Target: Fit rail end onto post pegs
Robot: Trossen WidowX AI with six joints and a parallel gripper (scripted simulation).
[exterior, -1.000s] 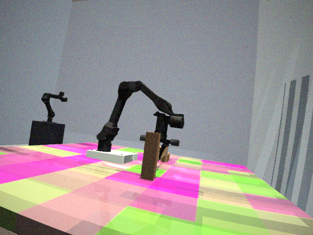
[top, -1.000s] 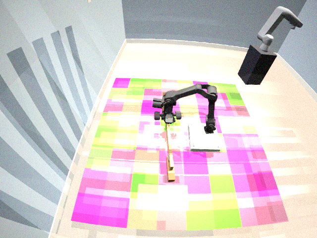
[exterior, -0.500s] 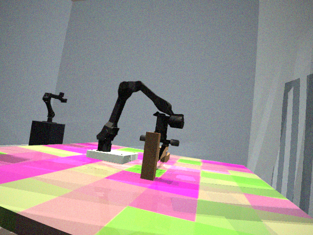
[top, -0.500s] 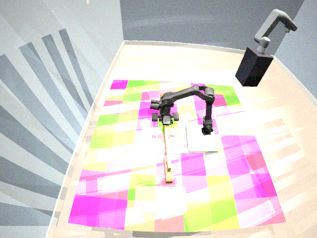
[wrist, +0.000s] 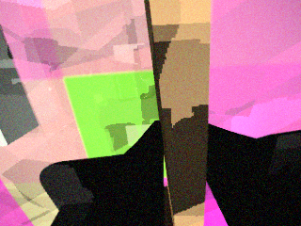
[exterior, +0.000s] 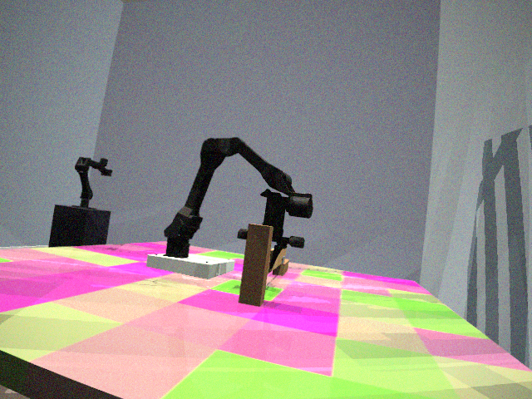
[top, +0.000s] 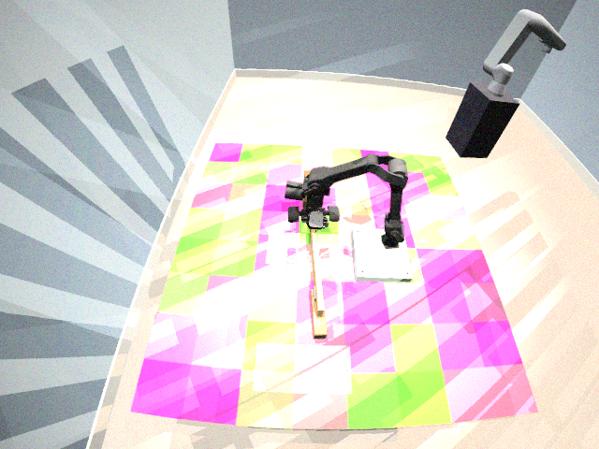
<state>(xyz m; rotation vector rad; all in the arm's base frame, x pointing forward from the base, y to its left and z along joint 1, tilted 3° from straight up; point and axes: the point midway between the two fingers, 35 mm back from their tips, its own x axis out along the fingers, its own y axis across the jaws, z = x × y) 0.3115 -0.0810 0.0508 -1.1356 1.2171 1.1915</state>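
The wooden rail [top: 315, 263] [wrist: 185, 61] runs lengthwise from under my gripper to the low footboard block [top: 319, 331] [exterior: 281, 267], where its far end lies along the block's top. My gripper [top: 313, 228] [exterior: 276, 253] [wrist: 171, 123] is shut on the rail near the post end, with one dark finger on each side. The wooden post [exterior: 255, 263] stands upright in front of the gripper in the exterior view; the top view shows little of it past the arm. The pegs, the holes and the rail's post end are hidden, so touching or a gap cannot be told.
The arm's white base plate [top: 382, 261] [exterior: 189, 264] stands beside the rail. The arm arches over from it. A multicoloured patchwork mat [top: 416, 396] [exterior: 274, 369] lies under everything. A second arm on a black pedestal [top: 481, 121] [exterior: 79, 225] stands away from the work.
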